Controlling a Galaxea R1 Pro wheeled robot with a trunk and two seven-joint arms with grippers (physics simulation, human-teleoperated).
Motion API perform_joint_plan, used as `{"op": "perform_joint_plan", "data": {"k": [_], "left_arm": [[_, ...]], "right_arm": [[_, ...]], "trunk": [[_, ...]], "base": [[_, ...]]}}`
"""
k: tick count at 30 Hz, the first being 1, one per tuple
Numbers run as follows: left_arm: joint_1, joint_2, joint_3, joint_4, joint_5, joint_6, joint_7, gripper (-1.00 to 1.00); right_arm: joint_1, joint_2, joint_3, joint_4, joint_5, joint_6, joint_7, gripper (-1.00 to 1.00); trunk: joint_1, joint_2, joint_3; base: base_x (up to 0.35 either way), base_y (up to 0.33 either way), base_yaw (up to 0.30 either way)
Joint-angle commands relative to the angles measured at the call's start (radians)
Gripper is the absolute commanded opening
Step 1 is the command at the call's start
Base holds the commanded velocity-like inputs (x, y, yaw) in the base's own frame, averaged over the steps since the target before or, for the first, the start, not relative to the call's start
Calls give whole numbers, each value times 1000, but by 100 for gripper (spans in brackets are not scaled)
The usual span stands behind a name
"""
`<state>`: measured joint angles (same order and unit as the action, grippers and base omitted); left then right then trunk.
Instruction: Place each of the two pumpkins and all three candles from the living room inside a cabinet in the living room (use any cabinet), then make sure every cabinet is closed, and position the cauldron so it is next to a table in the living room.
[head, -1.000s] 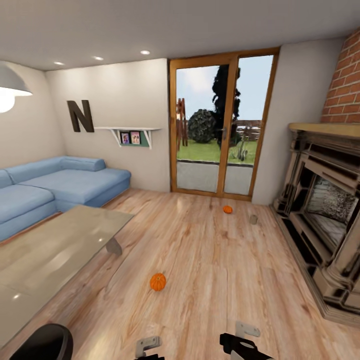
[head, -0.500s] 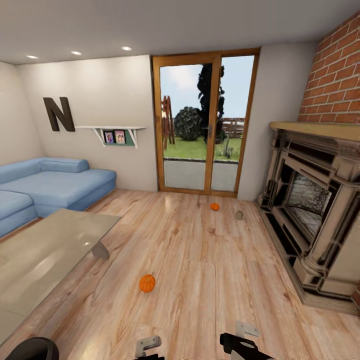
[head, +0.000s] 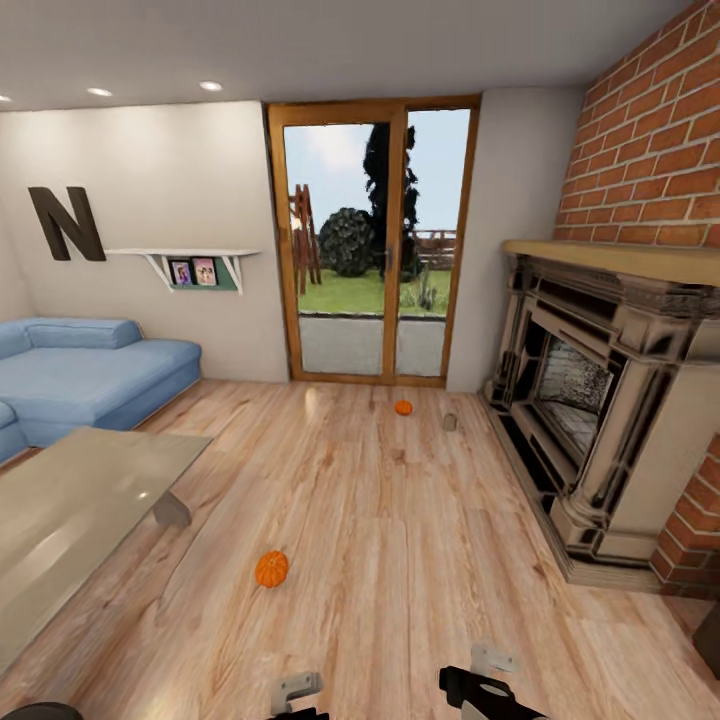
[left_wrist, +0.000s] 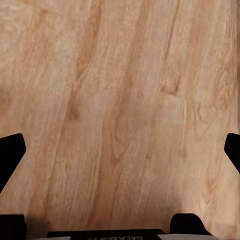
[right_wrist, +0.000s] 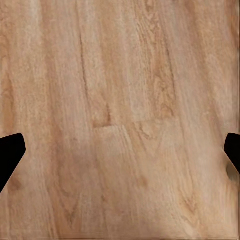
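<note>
Both tools, left tool (left_wrist: 120, 150) and right tool (right_wrist: 120, 150), hang spread and empty over bare wooden floor (head: 400, 560). One pumpkin (head: 271, 569) lies beside the glass surface (head: 70, 520); another pumpkin (head: 403, 407) and a candle (head: 450, 422) lie well beyond it, near the fireplace (head: 600, 400).

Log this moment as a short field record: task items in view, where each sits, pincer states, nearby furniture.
near pumpkin: on the wooden floor, off the table's corner, untouched
far pumpkin: on the floor in front of the glass door
candle: one, on the floor beside the far pumpkin, toward the fireplace
table: glass top, at the head view's left
sofa: blue, beyond the table
left pincer: open, empty, over bare floor
right pincer: open, empty, over bare floor
</note>
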<state>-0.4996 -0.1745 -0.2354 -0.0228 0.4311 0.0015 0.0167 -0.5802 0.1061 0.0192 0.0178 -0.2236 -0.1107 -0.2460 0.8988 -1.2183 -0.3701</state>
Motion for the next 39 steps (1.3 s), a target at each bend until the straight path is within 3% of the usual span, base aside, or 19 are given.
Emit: {"op": "perform_joint_plan", "data": {"k": [1, 25, 39], "left_arm": [[0, 0, -8, 0, 9, 1, 2, 100], [0, 0, -8, 0, 9, 2, 2, 100], [0, 0, -8, 0, 10, 1, 2, 100]], "right_arm": [[-1, 1, 2, 2, -8, -6, -1, 100], [-1, 3, 4, 2, -7, -6, -1, 100], [-1, 3, 3, 2, -7, -6, -1, 100]], "trunk": [[0, -1, -2], [0, -1, -6], [0, -1, -1]], "base": [[-223, 0, -240], [-313, -23, -47], [-40, -3, -236]]}}
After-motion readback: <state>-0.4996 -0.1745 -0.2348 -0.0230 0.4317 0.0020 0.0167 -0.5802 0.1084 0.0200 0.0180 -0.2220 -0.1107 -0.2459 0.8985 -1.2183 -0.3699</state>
